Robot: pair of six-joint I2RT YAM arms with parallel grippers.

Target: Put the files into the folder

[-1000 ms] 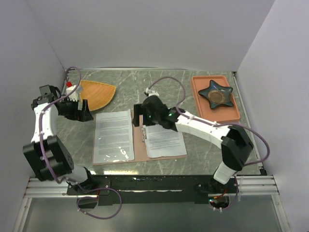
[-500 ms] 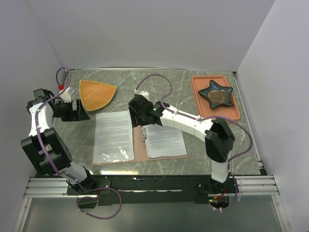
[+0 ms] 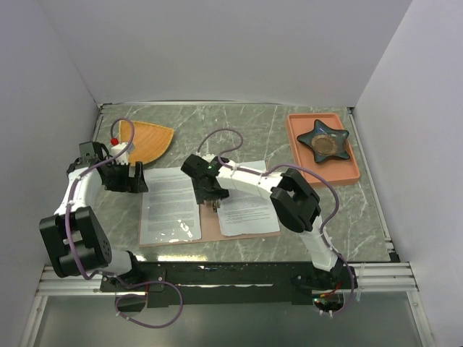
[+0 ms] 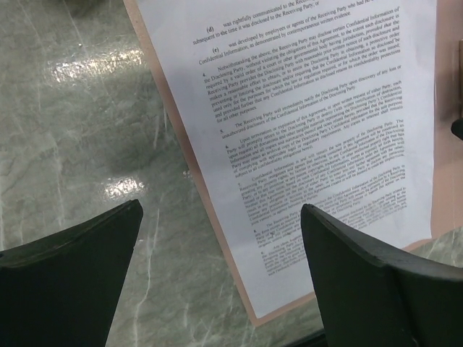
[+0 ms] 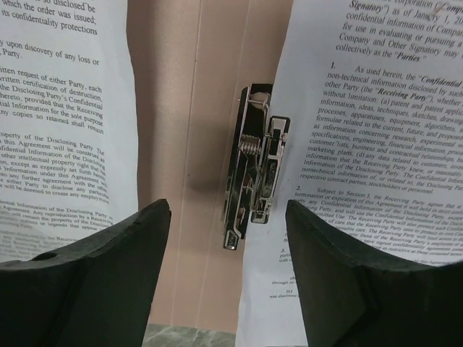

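Files (image 5: 65, 130) lie either side of right gripper (image 5: 226, 211) (spread wide).

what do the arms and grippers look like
The left arm and right arm have white links, chunky black joints and looping purple cables. The left gripper and right gripper each have two broad matte-black fingers.

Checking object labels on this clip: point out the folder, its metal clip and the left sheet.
folder (image 5: 189, 144), right wrist view, bare card by the centre crease.
metal clip (image 5: 253, 166), right wrist view, its spring mechanism.
left sheet (image 3: 171, 205), top external view, middle of the printed page.
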